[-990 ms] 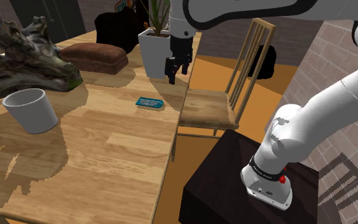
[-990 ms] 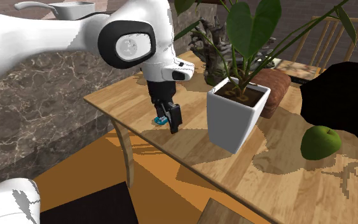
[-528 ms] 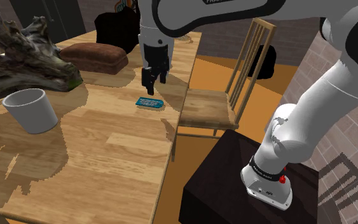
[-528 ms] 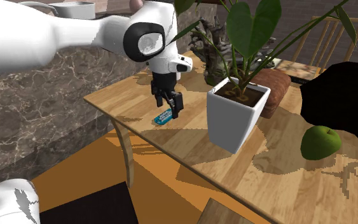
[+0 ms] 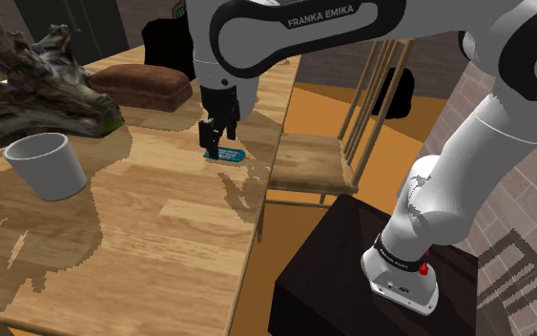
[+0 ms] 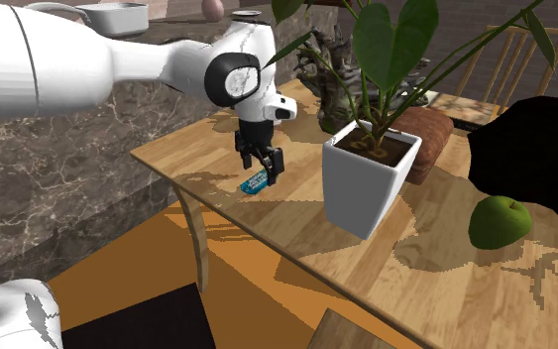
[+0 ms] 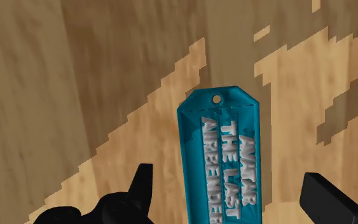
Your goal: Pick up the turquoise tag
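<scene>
The turquoise tag [image 5: 228, 155] lies flat on the wooden table [image 5: 152, 239] near its edge; it is a long tag with a hole at one end and raised grey lettering [image 7: 225, 159]. My black gripper [image 5: 211, 141] hangs just above it, pointing down. In the wrist view the gripper [image 7: 231, 194] is open, with one fingertip [image 7: 142, 184] on each side of the tag's length and neither touching it. The second exterior view has the tag [image 6: 255, 181] showing just below the gripper [image 6: 264, 166].
A white cup [image 5: 47, 164], a driftwood piece [image 5: 28, 81] and a brown loaf-shaped block [image 5: 142, 84] stand further in on the table. A wooden chair [image 5: 328, 157] sits beside the table edge. A white planter [image 6: 366, 174] and a green apple [image 6: 498, 220] stand nearby.
The gripper has swung towards the shoulder view's left, away from the planter, and dropped low over the tag. The tag has not moved.
</scene>
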Tool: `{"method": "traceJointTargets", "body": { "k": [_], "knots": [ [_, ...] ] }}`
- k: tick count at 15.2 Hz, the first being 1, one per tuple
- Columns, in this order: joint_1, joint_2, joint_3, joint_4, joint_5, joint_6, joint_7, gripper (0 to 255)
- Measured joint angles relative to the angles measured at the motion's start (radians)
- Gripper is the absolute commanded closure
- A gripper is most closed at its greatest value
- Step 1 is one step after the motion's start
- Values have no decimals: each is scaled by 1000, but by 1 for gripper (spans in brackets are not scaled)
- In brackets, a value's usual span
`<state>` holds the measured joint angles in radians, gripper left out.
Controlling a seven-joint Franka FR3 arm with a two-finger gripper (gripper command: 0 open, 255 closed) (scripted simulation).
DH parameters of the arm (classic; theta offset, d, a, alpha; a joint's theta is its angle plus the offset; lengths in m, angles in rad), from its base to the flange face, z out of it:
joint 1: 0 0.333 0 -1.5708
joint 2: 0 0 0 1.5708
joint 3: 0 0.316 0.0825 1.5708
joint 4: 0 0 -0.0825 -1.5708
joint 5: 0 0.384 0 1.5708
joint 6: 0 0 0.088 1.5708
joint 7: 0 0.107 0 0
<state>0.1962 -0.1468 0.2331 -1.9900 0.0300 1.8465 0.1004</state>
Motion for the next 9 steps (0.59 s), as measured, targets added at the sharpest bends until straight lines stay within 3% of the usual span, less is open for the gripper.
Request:
{"method": "traceJointTargets", "body": {
  "k": [3,4,9],
  "knots": [
    [1,6,1,-23,-1,29,1,0],
    [0,7,1,-24,-1,31,0,255],
    [3,7,4,-16,-1,30,3,255]
  ]
}}
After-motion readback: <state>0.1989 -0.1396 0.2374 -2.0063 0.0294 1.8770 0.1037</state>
